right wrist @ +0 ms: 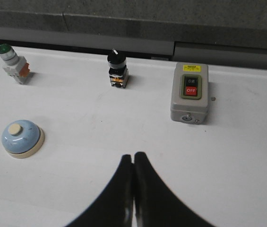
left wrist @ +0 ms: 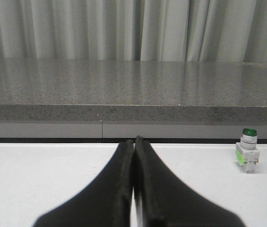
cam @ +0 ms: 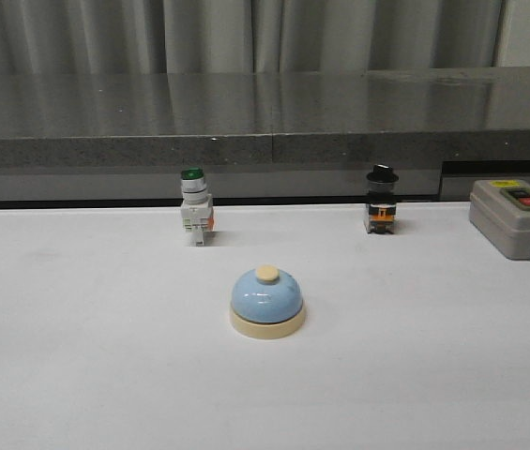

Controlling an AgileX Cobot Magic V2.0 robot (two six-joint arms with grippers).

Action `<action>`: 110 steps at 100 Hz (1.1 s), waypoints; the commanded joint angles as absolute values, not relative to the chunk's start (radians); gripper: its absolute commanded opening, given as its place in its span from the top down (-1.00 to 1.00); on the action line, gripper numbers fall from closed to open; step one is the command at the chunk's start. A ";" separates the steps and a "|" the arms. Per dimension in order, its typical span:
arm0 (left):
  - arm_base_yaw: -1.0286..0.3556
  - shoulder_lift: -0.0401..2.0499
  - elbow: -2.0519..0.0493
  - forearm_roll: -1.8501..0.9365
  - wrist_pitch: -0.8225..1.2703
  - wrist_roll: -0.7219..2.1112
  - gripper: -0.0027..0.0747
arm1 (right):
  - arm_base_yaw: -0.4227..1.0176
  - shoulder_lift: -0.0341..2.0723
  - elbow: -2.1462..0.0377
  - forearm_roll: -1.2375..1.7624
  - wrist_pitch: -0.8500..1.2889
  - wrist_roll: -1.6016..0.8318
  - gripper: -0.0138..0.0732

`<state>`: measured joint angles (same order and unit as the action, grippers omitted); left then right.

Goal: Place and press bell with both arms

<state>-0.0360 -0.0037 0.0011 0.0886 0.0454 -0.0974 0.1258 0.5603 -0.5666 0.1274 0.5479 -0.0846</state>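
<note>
On the white table, the glossy light-blue dome bell stands upright and central, reachable by both; left end effector and right end effector are closed, empty.

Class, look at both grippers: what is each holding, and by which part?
Nothing is held. The left gripper and right gripper are shut on nothing; the bell stands untouched.

Item count: one bell, two pushbutton switches, one grey on/off switch box, two hands.
</note>
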 commanded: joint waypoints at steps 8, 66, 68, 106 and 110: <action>-0.034 -0.033 0.043 0.088 -0.036 -0.102 0.98 | 0.117 0.403 -0.535 0.126 0.495 -0.081 0.82; -0.034 -0.033 0.043 0.088 -0.036 -0.102 0.98 | 0.117 0.326 -0.534 0.126 0.531 -0.081 0.82; -0.034 -0.033 0.043 0.088 -0.036 -0.102 0.98 | 0.117 0.326 -0.534 0.126 0.531 -0.081 0.82; -0.034 -0.033 0.043 0.088 -0.036 -0.102 0.98 | 0.117 0.256 -0.427 0.071 0.409 -0.080 0.82; -0.034 -0.033 0.043 0.088 -0.036 -0.102 0.98 | 0.117 0.229 -0.399 0.069 0.385 -0.080 0.82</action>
